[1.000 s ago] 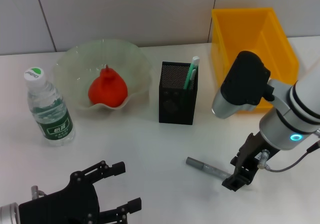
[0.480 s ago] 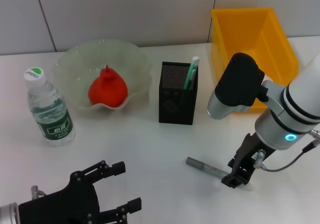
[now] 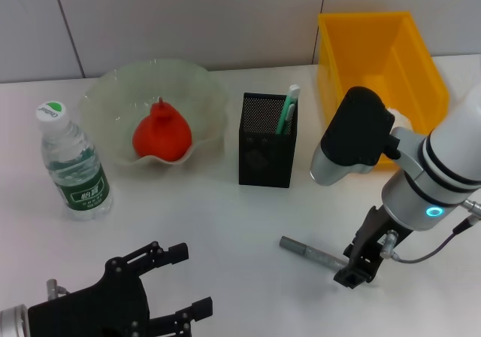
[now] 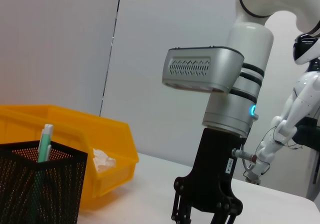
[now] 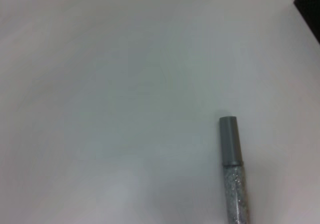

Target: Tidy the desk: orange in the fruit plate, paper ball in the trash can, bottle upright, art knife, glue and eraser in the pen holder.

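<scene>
So, right gripper (image 3: 359, 265) low over desk at one end of art knife (image 3: 311, 253), can't tell whether jaws clamp it. Knife flat, long axis running from gripper toward robot's left, cap end free. Pen holder (image 3: 267, 139) beyond it, your drop target. Left gripper (image 3: 169, 284) parked far off, fingers apart. Bottle (image 3: 73, 164) label unreadable.

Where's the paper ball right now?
The paper ball lies inside the trash can, seen in the left wrist view as a white wad against the bin's inner wall, beyond the pen holder. In the head view the right arm mostly hides it.
</scene>
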Robot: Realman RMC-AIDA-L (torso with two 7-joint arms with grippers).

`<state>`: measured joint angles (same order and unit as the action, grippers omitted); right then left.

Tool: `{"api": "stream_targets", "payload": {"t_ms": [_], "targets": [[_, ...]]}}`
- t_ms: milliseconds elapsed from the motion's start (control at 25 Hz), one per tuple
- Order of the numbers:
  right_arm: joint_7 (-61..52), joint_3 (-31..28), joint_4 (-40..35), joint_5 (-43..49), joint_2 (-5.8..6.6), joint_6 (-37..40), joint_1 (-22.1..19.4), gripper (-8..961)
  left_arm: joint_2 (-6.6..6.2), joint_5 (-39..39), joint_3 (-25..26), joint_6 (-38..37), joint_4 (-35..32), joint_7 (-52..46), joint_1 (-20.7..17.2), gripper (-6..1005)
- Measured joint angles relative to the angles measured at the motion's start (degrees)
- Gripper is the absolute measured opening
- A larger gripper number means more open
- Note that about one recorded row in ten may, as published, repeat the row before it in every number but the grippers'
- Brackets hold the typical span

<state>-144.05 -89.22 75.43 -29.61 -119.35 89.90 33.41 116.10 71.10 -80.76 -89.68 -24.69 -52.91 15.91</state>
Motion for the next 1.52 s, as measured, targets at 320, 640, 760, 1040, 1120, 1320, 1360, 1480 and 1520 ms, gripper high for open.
{"api": "stream_targets", "payload": {"t_ms": [320, 640, 760, 1040, 1120, 1320, 1360, 1480, 1520], "targets": [[-0.43, 1.83, -0.72, 0.64, 0.00, -0.65, 0.26, 426, 0.00, 0.00, 0.00, -0.23, 0.00, 0.00, 0.00, 847], [-0.51, 1.87, -2.59, 0.69, 0.01, -0.94, 1.25, 243, 0.00, 0.00, -0.07, -0.10, -0.01, 0.00, 0.00, 847], [-0.57, 1.36, -2.18, 0.32, 0.04, -0.89, 1.38, 154, 0.00, 0.00, -0.13, -0.06, -0.01, 0.00, 0.00, 847], [-0.14, -1.49, 2.74, -0.83, 0.17, 2.33, 0.81, 146, 0.00, 0.00, -0.08, -0.38, -0.36, 0.00, -0.03, 847], [0.78, -3.78, 4.82, -0.89, 0.20, 4.07, 0.81, 144, 0.00, 0.00, -0.03, -0.40, -0.40, 0.00, -0.03, 847], [6.21, -8.21, 15.22, 1.00, 0.36, 10.58, 0.56, 140, 0.00, 0.00, 0.01, -0.41, -0.40, 0.00, -0.01, 847], [8.54, -8.99, 19.79, 3.45, 0.45, 13.17, 0.98, 140, 0.01, -0.08, 0.12, -0.42, -0.40, 0.05, -0.09, 847], [10.98, -9.15, 24.30, 6.51, 0.52, 15.11, 1.67, 138, 0.29, -0.30, 0.22, -0.42, -0.44, 0.66, -0.30, 847], [12.09, -9.03, 26.41, 8.23, 0.54, 15.62, 2.03, 137, 0.29, -0.30, 0.22, -0.42, -0.44, 0.66, -0.30, 847]]}}
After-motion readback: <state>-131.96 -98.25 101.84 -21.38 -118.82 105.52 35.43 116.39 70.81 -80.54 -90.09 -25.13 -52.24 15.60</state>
